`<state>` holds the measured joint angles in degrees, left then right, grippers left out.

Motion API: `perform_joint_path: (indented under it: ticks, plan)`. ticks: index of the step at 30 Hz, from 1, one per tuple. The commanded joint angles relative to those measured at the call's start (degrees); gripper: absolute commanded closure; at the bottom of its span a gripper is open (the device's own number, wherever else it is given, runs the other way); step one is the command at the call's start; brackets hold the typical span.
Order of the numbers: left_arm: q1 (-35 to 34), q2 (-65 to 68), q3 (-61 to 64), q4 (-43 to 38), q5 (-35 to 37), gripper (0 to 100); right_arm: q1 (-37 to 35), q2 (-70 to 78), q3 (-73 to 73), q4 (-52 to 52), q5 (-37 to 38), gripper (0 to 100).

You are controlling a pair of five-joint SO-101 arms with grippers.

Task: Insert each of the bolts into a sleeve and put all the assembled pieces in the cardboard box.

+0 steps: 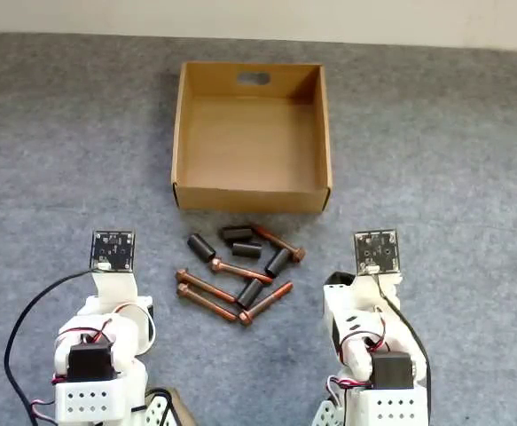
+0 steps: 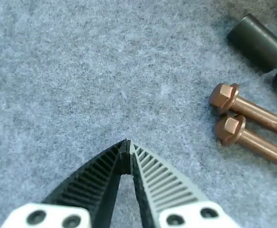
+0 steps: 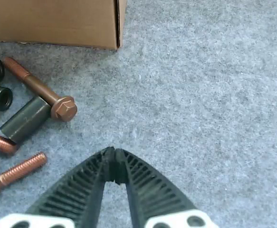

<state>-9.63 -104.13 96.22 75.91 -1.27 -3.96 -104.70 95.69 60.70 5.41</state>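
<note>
On your left, the left claw [image 2: 127,144] is clenched with nothing in it, its ribbed tips meeting just above the grey tabletop [image 1: 63,133], and the heads of two bolts [image 2: 225,96] lie near it to one side. In the middle, between the two arms, sits the whole supply in a loose heap. From above you can count five copper-coloured bolts and five dark sleeves [image 1: 201,246], some touching or crossing one another. As far as you can tell, no bolt is pushed through a sleeve. Beyond the heap, on the far side from the arms, the cardboard box [image 1: 180,133] stands open with a bare floor, so no finished piece is in it. On your right, the right claw [image 3: 112,151] is likewise clenched on nothing, low over the tabletop, with a bolt and a sleeve lying near it and a corner of the box farther off. By this reckoning the task is at its very start: every pairing and every drop into the box is yet to be done. You will find no readable writing or label on the box, bolts or sleeves.
</note>
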Motion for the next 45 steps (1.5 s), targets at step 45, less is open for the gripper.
perform_joint_path:
  ticks: [45]
  plan:
    - [0.5, 0.0, 1.0, 0.2, -0.5, 99, -6.9, -0.4, -18.1, -9.8, 0.4, 78.9]
